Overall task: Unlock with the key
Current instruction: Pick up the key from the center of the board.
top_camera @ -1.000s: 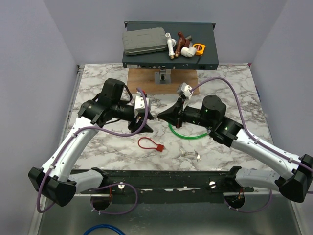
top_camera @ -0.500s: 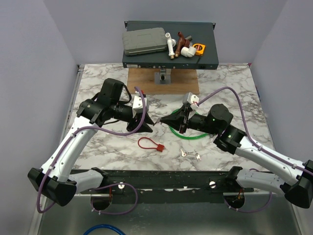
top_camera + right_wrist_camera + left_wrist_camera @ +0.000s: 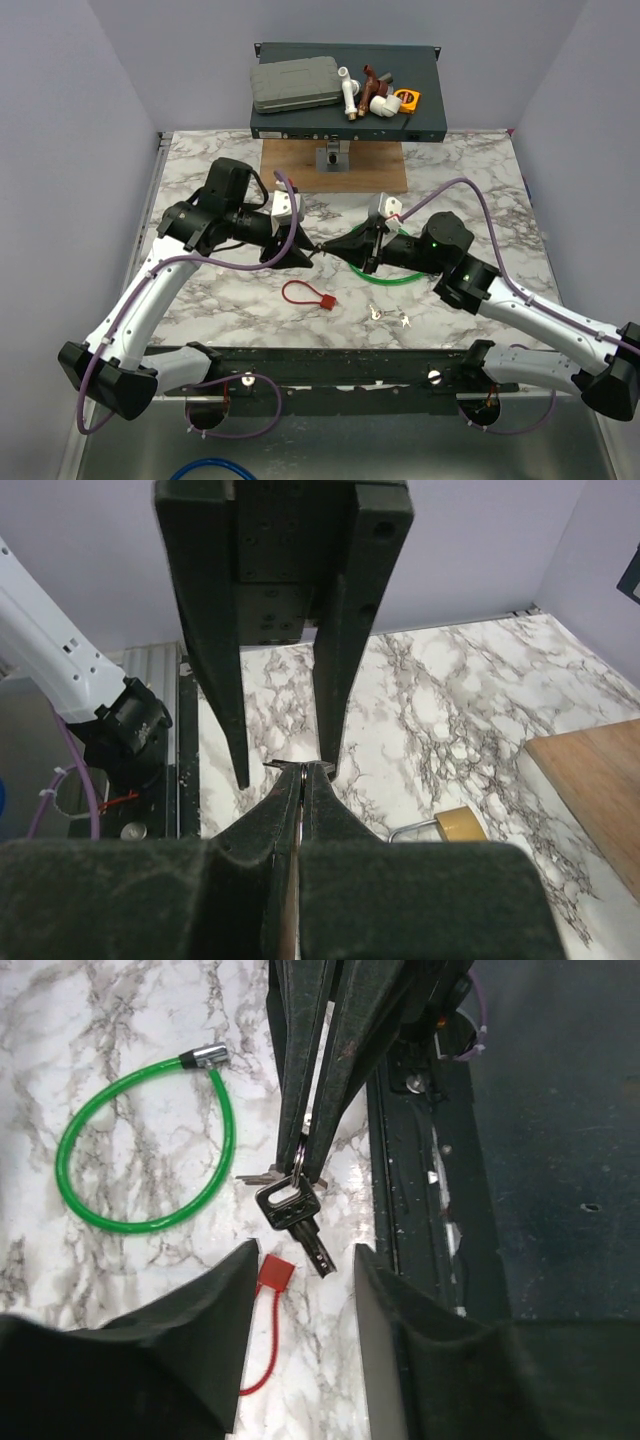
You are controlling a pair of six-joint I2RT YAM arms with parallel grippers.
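Pretty sure I'm looking at a robotics lab test cell here, not anybody's workshop. Two white-and-black robot arms (image 3: 150, 300) are sitting bolted to a black metal rail (image 3: 330, 365), with purple cables (image 3: 462, 181) trailing off them. Plain lilac walls (image 3: 70, 100) are boxing in a marble-patterned tabletop (image 3: 470, 170). At the back, a dark flat rack-style metal box (image 3: 425, 70) is carrying a grey plastic case (image 3: 293, 83), white plastic pipe fittings (image 3: 349, 92) and an orange tape measure (image 3: 408, 98).

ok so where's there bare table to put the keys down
Bare table lies right of the wooden board and left of it, by the back corners. The middle is crowded: left tool and right tool, holding the keys, meet beside the green cable, with red tag and loose keys in front.
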